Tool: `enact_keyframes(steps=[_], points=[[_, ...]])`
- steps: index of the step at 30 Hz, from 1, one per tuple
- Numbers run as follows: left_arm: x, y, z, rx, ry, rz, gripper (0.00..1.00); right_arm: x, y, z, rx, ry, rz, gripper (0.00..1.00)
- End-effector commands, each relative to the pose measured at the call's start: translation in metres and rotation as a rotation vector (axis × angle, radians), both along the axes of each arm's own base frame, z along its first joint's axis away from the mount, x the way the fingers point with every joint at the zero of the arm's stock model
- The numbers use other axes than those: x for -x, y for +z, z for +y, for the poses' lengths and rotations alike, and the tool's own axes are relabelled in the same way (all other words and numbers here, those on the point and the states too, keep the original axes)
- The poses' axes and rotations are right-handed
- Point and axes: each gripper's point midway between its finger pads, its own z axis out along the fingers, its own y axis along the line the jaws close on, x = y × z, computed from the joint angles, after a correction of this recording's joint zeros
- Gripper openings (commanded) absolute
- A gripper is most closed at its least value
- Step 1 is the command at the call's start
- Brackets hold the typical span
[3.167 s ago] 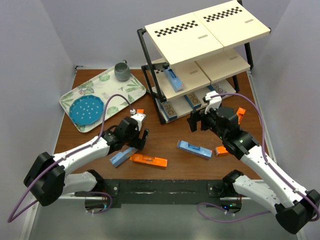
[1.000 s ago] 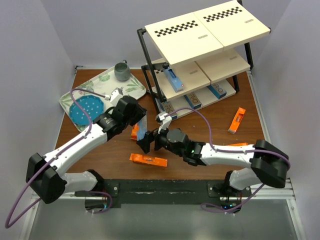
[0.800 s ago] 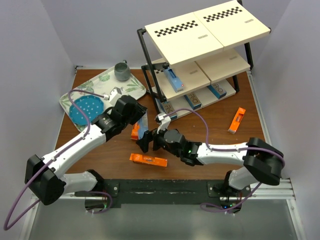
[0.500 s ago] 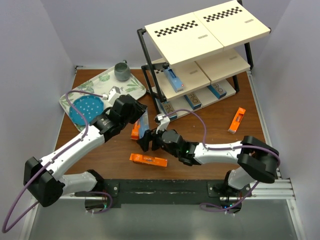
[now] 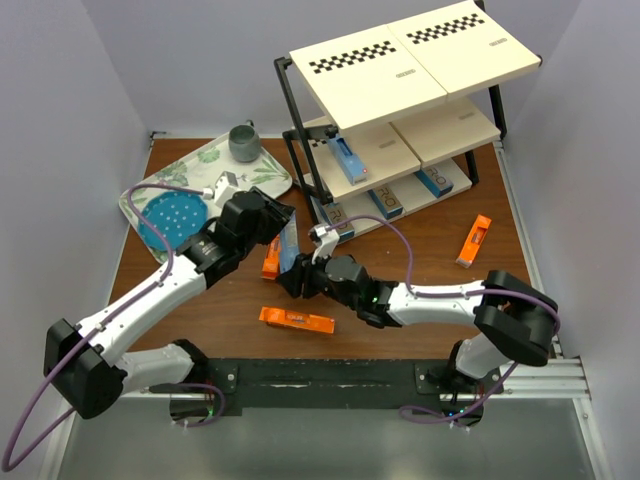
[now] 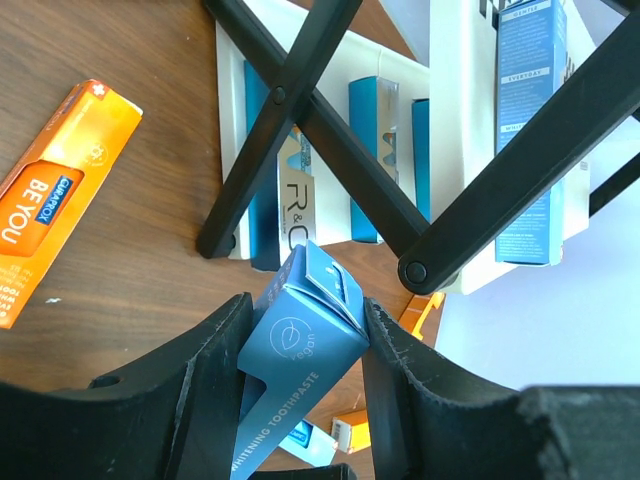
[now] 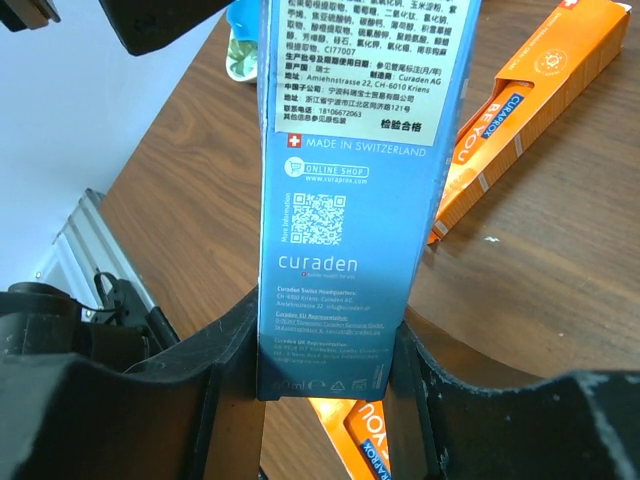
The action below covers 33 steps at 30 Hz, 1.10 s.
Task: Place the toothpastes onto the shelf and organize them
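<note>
One blue toothpaste carton hangs tilted above the table, held at both ends. My left gripper is shut on its upper end, where the flap shows between the fingers. My right gripper is shut on its lower end, both pads flat against its sides. Orange toothpastes lie on the table. The shelf stands at the back right. A blue carton lies on its middle board, and several more lie on the bottom one.
A leaf-patterned tray at the back left holds a blue plate and a grey cup. The shelf's black crossed frame stands close in front of my left gripper. Grey walls close in both sides.
My right gripper has gone from wide open to shut on the lower end of the blue carton. The left gripper has closed on the carton too and lifted well up from the table.
</note>
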Motion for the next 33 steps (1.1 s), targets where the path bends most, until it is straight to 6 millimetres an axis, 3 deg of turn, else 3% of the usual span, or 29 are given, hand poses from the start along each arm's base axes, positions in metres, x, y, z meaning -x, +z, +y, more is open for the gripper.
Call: enact_keyframes(steps=[1, 4, 5, 8, 11, 16, 21, 27, 33], points=[[-0.004, 0.024, -0.004, 0.049, -0.016, -0.088, 0.26, -0.004, 0.043, 0.006, -0.104, 0.020, -0.056, 0.18], [-0.004, 0.027, -0.003, 0.033, -0.029, -0.110, 0.40, -0.004, 0.046, 0.004, -0.102, 0.031, -0.063, 0.15], [-0.004, 0.028, -0.003, 0.015, -0.039, -0.121, 0.53, -0.005, 0.047, 0.003, -0.103, 0.035, -0.065, 0.13], [-0.005, 0.035, -0.002, -0.024, -0.066, -0.181, 0.71, -0.006, 0.051, 0.001, -0.109, 0.048, -0.064, 0.10], [-0.005, 0.046, 0.005, -0.082, -0.085, -0.266, 0.84, -0.009, 0.057, -0.002, -0.130, 0.074, -0.052, 0.08], [0.003, 0.077, 0.021, -0.193, -0.135, -0.482, 0.94, -0.018, 0.070, -0.009, -0.178, 0.100, -0.029, 0.06], [0.025, 0.092, 0.032, -0.289, -0.261, -0.686, 1.00, -0.010, 0.090, -0.004, -0.248, 0.217, -0.011, 0.06], [0.042, 0.081, 0.028, -0.238, -0.477, -0.806, 1.00, -0.006, 0.113, 0.000, -0.339, 0.296, 0.010, 0.06], [0.050, 0.073, 0.027, -0.130, -0.515, -0.832, 1.00, 0.004, 0.131, 0.004, -0.375, 0.372, 0.018, 0.06]])
